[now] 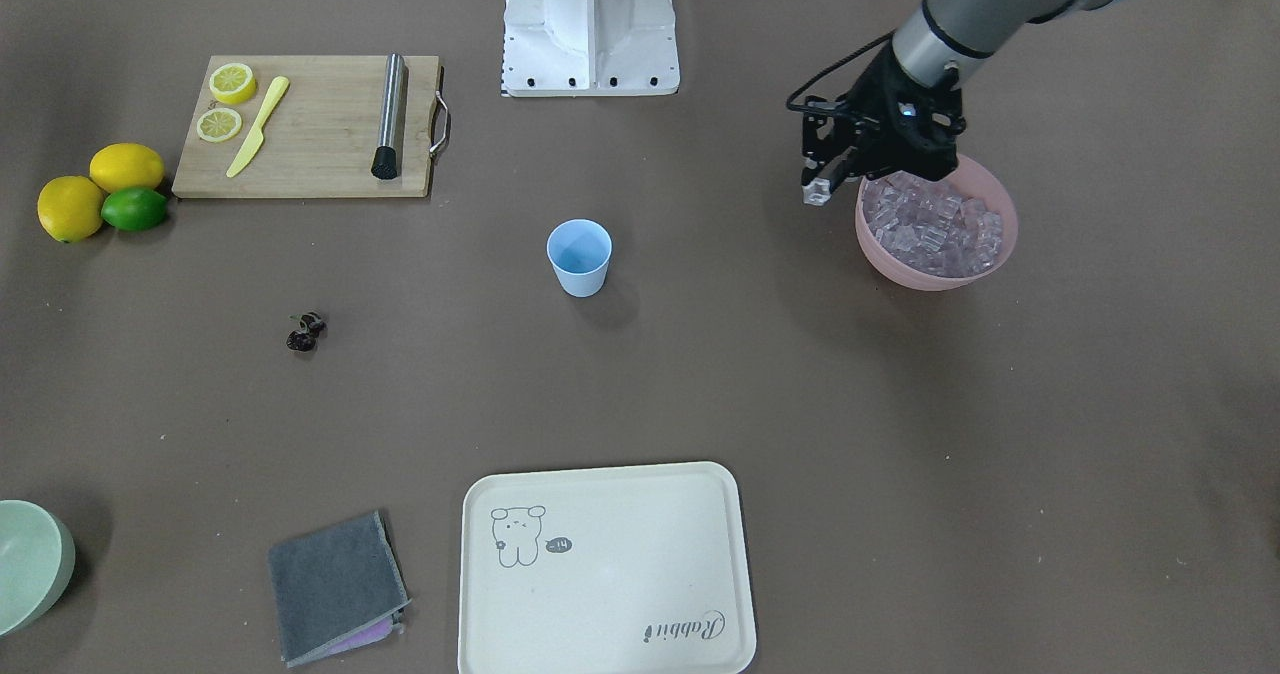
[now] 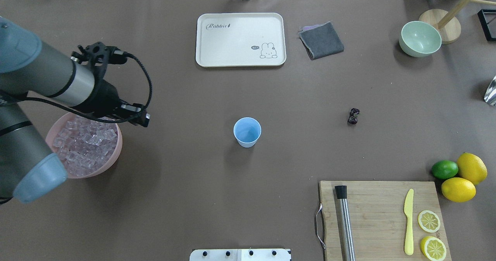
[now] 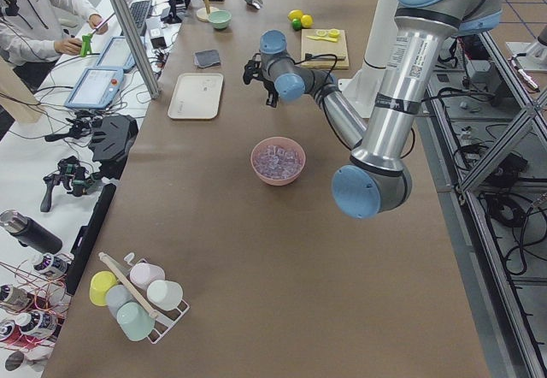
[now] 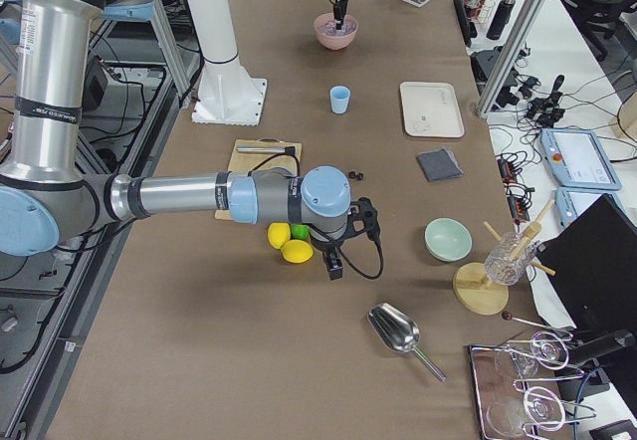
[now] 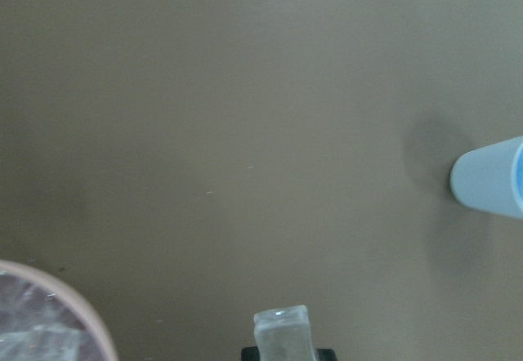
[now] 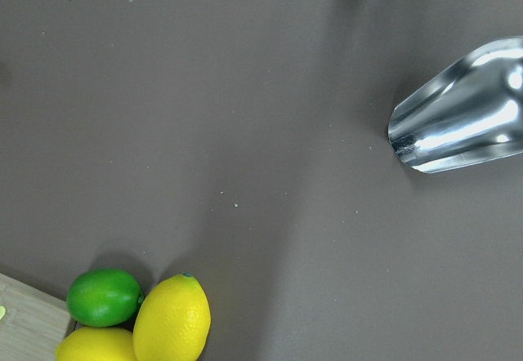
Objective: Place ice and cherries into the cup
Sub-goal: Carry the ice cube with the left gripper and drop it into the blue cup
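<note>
L gripper — tips unclear, cup cropped

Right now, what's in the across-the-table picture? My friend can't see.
The left gripper holds what looks like an ice cube beside a pink bowl of ice. An empty blue cup stands mid-table, dark cherries left of it.

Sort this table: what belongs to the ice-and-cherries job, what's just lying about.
For the job: ice in the pink bowl, ice cube in the left gripper, cherries, light blue cup.
Lying about: cutting board, lemon halves, yellow knife, muddler, lemons, lime, tray, grey cloth, green bowl, scoop.
</note>
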Motion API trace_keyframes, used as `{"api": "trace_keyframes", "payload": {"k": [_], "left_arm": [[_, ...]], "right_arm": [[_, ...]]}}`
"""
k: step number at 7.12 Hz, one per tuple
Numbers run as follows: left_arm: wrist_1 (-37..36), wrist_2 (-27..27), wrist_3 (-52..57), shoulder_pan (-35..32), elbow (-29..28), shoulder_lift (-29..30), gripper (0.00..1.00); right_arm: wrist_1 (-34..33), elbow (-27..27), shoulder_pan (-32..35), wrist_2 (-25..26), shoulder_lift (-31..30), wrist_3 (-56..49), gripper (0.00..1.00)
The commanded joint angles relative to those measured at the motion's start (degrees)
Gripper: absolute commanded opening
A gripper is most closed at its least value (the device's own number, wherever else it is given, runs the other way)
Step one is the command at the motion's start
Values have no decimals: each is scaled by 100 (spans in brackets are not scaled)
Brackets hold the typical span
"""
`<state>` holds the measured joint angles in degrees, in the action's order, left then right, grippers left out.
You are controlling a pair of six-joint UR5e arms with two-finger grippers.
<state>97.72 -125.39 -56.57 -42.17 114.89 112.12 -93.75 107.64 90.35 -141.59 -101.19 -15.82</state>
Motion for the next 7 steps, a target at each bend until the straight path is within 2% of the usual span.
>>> {"api": "trace_keyframes", "payload": {"k": [1, 3, 5, 6, 7], "left_arm": [[-315, 781, -915, 654, -806, 1439, 0], [-193, 1252, -1416, 1157, -1641, 2179, 0], [419, 1656, -1646, 1395, -2083, 2244, 0], [519, 1667, -1655, 1396, -2154, 2244, 20], [528, 1667, -1647, 1396, -2155, 2270, 74]], "right_arm": [[5, 2, 0, 0, 3, 0, 100], [5, 20, 0, 0, 3, 0, 100], [-3, 46, 0, 0, 3, 18, 100], [-3, 38, 0, 0, 3, 18, 100], [-3, 37, 0, 0, 3, 18, 100]]}}
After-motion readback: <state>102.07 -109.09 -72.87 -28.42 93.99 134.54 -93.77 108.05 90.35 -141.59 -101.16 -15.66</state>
